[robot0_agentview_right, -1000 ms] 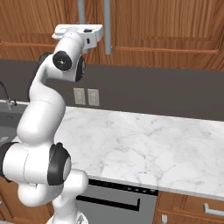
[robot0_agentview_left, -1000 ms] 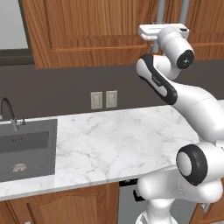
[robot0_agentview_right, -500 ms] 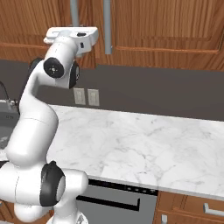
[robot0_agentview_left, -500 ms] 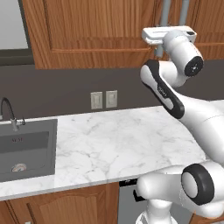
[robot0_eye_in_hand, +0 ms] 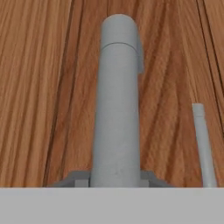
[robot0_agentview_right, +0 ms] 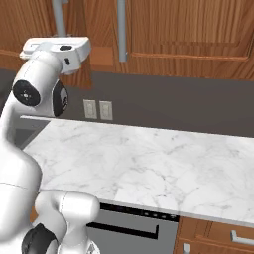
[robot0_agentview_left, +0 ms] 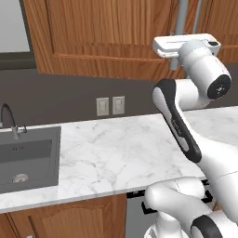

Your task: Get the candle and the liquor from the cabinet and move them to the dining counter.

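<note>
At far left: dark grey sunken sink [robot0_agentview_left: 29,158] with curved tap [robot0_agentview_left: 9,119], set in white grey-veined marble worktop [robot0_agentview_left: 116,155]. On the dark wall above, a pair of pale switch plates [robot0_agentview_left: 111,106]. Overhead, reddish-brown raised-panel wooden wall cabinet [robot0_agentview_left: 102,37], left door partly open, right one closed; candle and liquor presumably behind them, out of sight. Further right, long vertical grey bar handle [robot0_agentview_left: 182,18] with the two-finger gripper [robot0_eye_in_hand: 116,177] clamped nearly shut around it, finger tips flanking the bar low down in the hand view. A second, thinner-looking grey bar [robot0_eye_in_hand: 203,144] just beside, on the neighbouring door. Judged stiff, smooth metal, likely slippery, so a firm squeeze low on the bar and a pull following the hinge arc.
</note>
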